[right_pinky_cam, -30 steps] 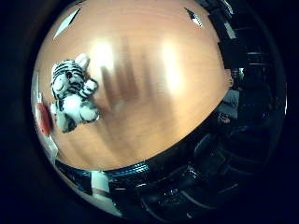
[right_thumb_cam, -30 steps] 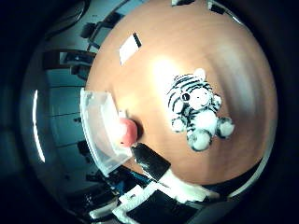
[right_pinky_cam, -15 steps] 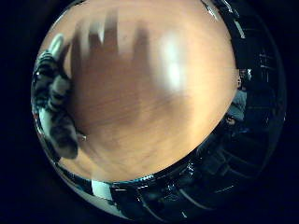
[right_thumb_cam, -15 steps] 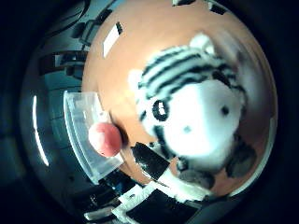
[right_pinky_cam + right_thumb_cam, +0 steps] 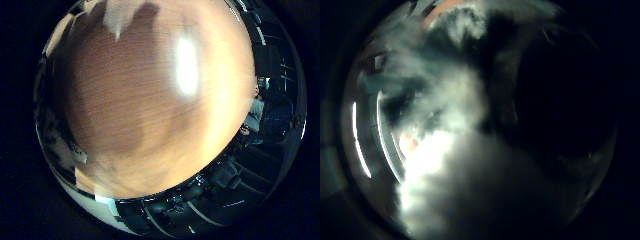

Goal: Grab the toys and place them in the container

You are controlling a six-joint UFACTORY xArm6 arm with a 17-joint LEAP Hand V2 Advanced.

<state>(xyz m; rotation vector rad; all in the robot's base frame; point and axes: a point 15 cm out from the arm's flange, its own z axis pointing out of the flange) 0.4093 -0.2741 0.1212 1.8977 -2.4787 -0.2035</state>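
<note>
The white plush tiger with black stripes fills the right thumb side palm view, so it is very close to the palm; its fur is dim and blurred. Beside it, the rim of the clear container shows, with a reddish toy faintly visible in front of it. My hand is right over the tiger.
Past the table's edge in the right little finger side palm view lies a dark room with furniture. The container stands at the table's edge next to the tiger.
The palm has come down onto the tiger. It now fills and darkens the thumb side view and is still partly seen at the left edge of the little finger side view, where the table looms closer.
</note>
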